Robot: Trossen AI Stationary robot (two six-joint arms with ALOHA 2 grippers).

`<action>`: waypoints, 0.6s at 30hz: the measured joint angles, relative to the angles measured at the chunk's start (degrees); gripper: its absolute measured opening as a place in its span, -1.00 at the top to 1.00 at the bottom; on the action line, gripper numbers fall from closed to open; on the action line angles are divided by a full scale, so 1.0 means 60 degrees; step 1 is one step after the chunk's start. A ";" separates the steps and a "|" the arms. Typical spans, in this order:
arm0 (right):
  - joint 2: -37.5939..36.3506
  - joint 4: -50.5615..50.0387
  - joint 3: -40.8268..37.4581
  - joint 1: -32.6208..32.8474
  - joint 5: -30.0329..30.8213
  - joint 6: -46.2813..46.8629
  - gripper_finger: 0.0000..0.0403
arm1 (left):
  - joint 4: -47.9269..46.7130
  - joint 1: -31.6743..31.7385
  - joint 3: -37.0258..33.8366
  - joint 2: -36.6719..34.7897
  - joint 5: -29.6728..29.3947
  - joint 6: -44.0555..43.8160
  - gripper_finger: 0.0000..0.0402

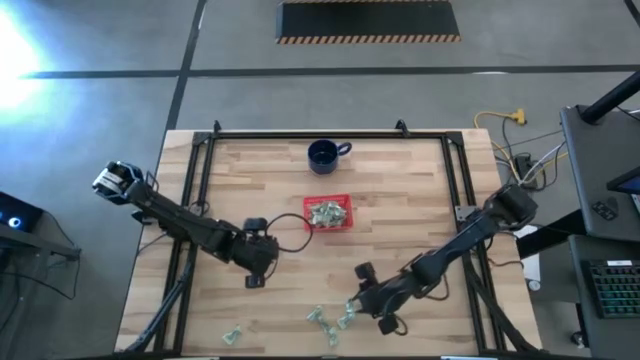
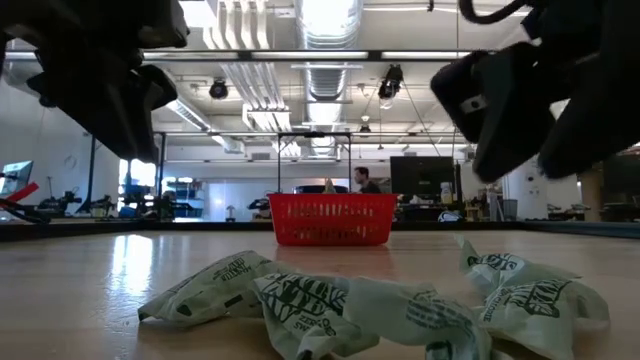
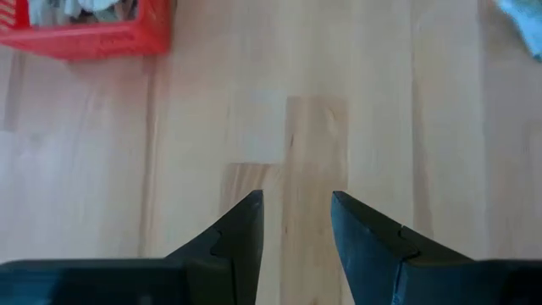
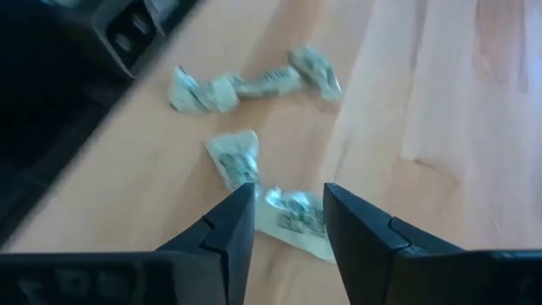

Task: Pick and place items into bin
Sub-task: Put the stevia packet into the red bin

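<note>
From my remote seat: the small shallow square bright red plastic bin [image 1: 344, 203] sits mid-surface on the pale wooden slatted surface [image 1: 400, 200], holding a pile of pale green-and-whitish crumpled wrapper pieces [image 1: 327, 214]. Low view shows the red bin [image 2: 332, 219] upright, lattice walls, contents not readable from there. Left wrist view catches a corner of the bin [image 3: 85, 38] with pale pieces inside.

A dark blue round mug [image 1: 323, 155] stands beyond the bin, near the far edge, handle pointing to the picture's right. I can't tell whether anything is in it.

Loose wrappers: a cluster [image 1: 330, 320] near the front edge, one more [image 1: 234, 335] well apart toward the left front. Low view has several [image 2: 330, 305] lying close to the camera.

Right pincer [image 1: 356, 303] is down at the front cluster. In the right wrist view the right pincer [image 4: 290, 222] has its fingers [image 4: 233, 229] parted, one wrapper [image 4: 292, 216] lying between the tips, on the surface, not clamped. Another wrapper [image 4: 235, 157] just beyond, a twisted strip of them [image 4: 254, 83] farther off.

Left pincer [image 1: 262, 262] hangs over bare wood left of the bin. Left wrist view: left pincer [image 3: 296, 222] fingers [image 3: 241, 229] apart, nothing between them.
</note>
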 joint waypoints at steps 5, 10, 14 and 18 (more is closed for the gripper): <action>0.0461 -0.0859 0.0685 -0.0207 -0.0140 -0.0009 0.27 | 0.0271 -0.0120 0.0036 0.0018 -0.0013 -0.0003 0.39; 0.0801 -0.1386 0.0948 -0.0370 -0.0452 0.0025 0.22 | 0.0260 -0.0243 0.0018 0.0010 -0.0014 -0.0200 0.39; 0.0889 -0.1358 0.0906 -0.0480 -0.0616 0.0061 0.22 | 0.0275 -0.0300 0.0015 0.0013 -0.0014 -0.0223 0.39; 0.0889 -0.1365 0.0806 -0.0536 -0.0614 0.0071 0.22 | 0.0274 -0.0303 0.0015 0.0013 -0.0014 -0.0223 0.39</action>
